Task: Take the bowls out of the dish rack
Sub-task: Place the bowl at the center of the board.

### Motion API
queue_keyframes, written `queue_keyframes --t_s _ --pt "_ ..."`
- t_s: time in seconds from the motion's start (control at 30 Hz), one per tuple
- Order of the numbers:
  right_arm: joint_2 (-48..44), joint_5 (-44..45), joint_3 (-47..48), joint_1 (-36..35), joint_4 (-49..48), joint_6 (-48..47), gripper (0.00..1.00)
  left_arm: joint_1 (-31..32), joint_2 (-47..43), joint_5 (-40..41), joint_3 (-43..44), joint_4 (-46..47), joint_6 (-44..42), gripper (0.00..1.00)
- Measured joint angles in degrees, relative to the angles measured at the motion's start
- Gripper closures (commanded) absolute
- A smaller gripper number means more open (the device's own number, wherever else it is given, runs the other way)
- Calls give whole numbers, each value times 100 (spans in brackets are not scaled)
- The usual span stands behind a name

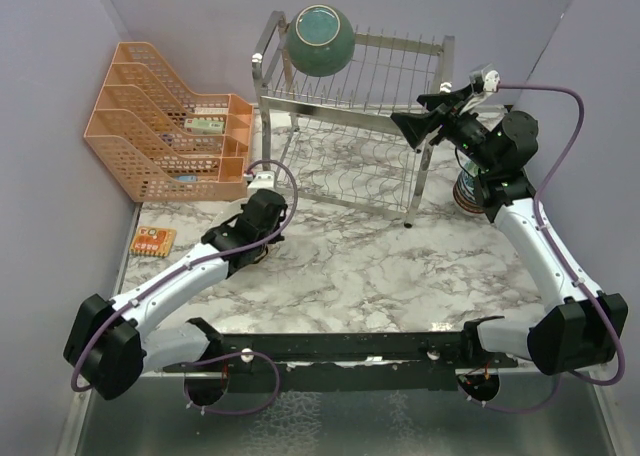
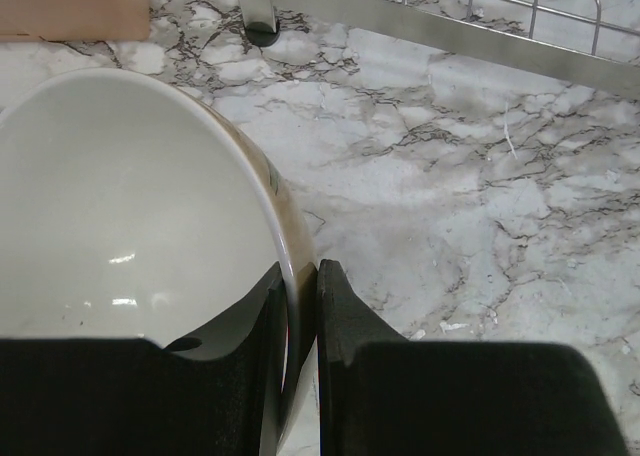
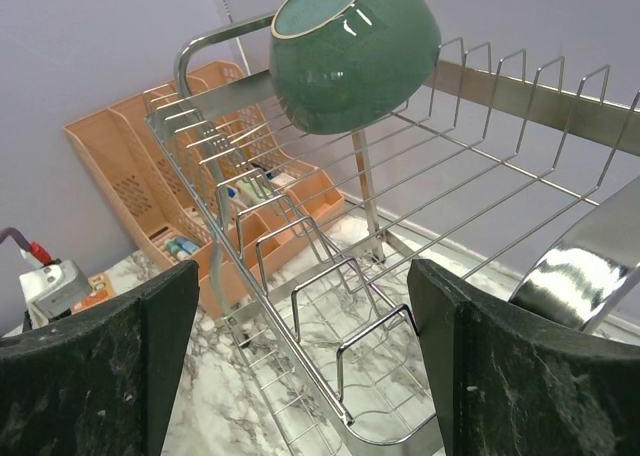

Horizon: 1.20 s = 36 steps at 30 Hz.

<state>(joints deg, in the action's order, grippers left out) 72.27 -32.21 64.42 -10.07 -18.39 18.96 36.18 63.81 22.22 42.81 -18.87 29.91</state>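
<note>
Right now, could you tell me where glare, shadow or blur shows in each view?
Top external: sharp, evenly lit, faint shadows under the dish rack. Left wrist: small highlights inside the cream bowl. Right wrist: bright glare on the teal bowl and the rack's shiny tube at right.

1 teal bowl (image 1: 320, 38) tilts atop the dish rack (image 1: 345, 109), 1 cream bowl (image 2: 120, 206) near its leg.
</note>
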Motion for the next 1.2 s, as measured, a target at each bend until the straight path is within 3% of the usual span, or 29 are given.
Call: queue_keyframes --t_s 0.4,0.67,0.77,1.2 --pt "-46 74 0 0 98 -170 14 1051 741 1303 79 -24 -17 99" --pt "-162 197 -22 0 286 -201 14 1408 1049 1781 101 -74 -4 54" --pt "-190 232 -22 2 374 -214 14 1419 1010 1926 192 -105 13 44" --pt "-463 260 17 4 883 -186 14 1421 -33 1725 446 -125 0 36"
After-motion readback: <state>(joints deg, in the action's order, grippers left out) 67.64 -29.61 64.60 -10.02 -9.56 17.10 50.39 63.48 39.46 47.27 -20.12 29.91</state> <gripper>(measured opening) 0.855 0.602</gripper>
